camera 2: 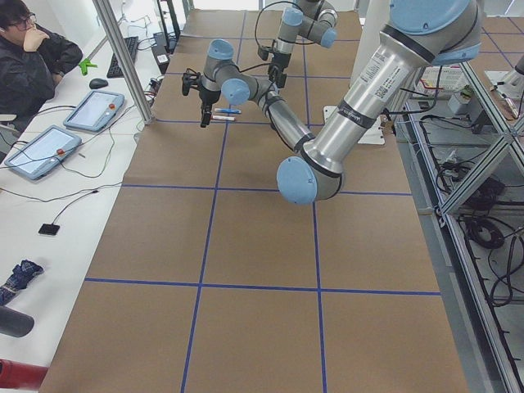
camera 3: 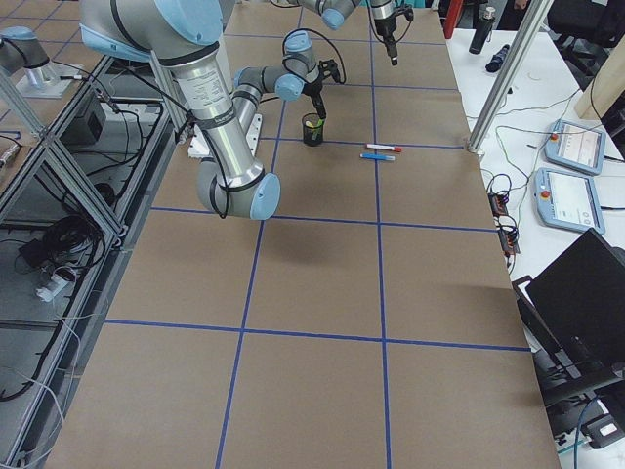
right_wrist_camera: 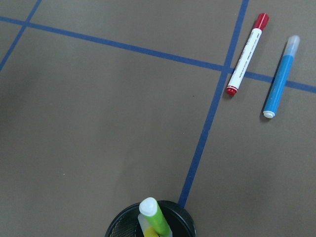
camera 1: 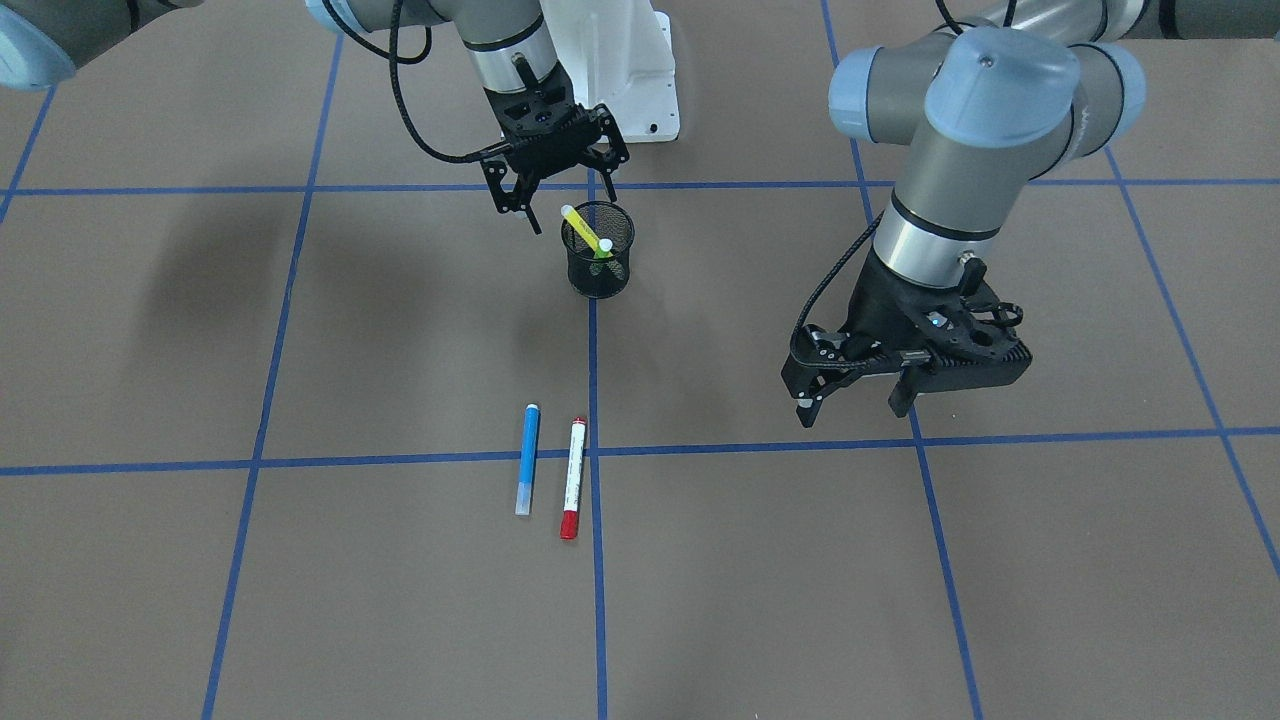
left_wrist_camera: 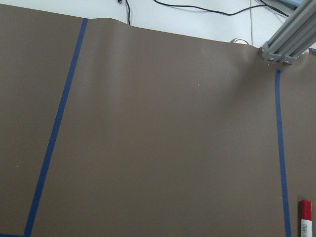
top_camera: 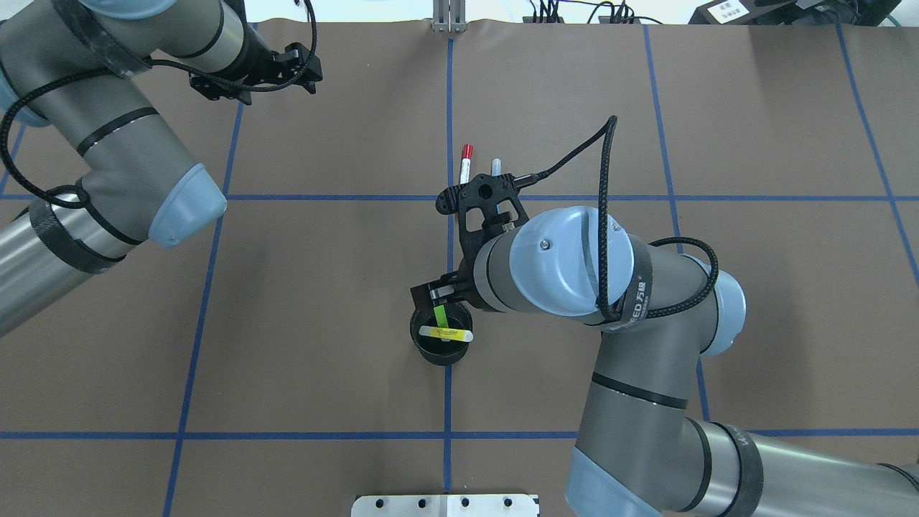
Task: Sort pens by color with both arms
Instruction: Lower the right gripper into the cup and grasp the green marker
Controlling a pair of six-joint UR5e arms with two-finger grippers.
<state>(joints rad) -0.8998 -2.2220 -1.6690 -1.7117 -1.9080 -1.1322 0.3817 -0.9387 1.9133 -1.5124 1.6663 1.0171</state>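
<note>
A blue pen [camera 1: 527, 458] and a white pen with a red cap [camera 1: 573, 478] lie side by side on the table. They also show in the right wrist view, the red-capped pen [right_wrist_camera: 247, 53] and the blue pen [right_wrist_camera: 280, 76]. A yellow pen [camera 1: 585, 230] and a lime green pen [camera 1: 603, 248] stand in a black mesh cup [camera 1: 598, 275]. My right gripper [camera 1: 570, 200] hovers open and empty just above the cup. My left gripper [camera 1: 850, 412] is open and empty above bare table, well to the side of the two lying pens.
Blue tape lines [camera 1: 592, 380] divide the brown table into squares. The white base pedestal [camera 1: 630, 70] stands behind the cup. A metal frame post [left_wrist_camera: 289, 37] stands at the table's far edge. An operator [camera 2: 29, 57] sits at a side desk with tablets.
</note>
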